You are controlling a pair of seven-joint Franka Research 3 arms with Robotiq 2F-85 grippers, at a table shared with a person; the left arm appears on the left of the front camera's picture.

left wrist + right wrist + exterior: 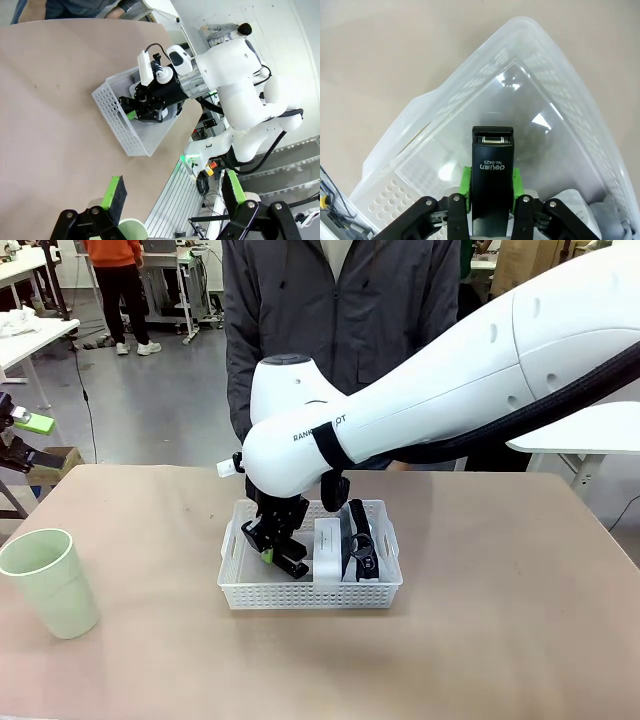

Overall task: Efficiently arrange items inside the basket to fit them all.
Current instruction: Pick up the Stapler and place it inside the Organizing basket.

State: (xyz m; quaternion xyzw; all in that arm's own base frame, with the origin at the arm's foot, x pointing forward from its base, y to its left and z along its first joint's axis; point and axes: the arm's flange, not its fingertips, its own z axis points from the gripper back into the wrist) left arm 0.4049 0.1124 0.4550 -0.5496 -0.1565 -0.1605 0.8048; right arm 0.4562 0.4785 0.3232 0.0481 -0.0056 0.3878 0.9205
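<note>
Two right fingers [465,184] around black stapler [492,172], inside white basket [546,66].

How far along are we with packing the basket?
Done: the white box and the grey pouch lie side by side in the middle and right of the basket. In hand: the right gripper is shut on the black stapler, low inside the basket's left part, not yet released. Left: the pale green cup stands on the table outside the basket, near the open left gripper.
</note>
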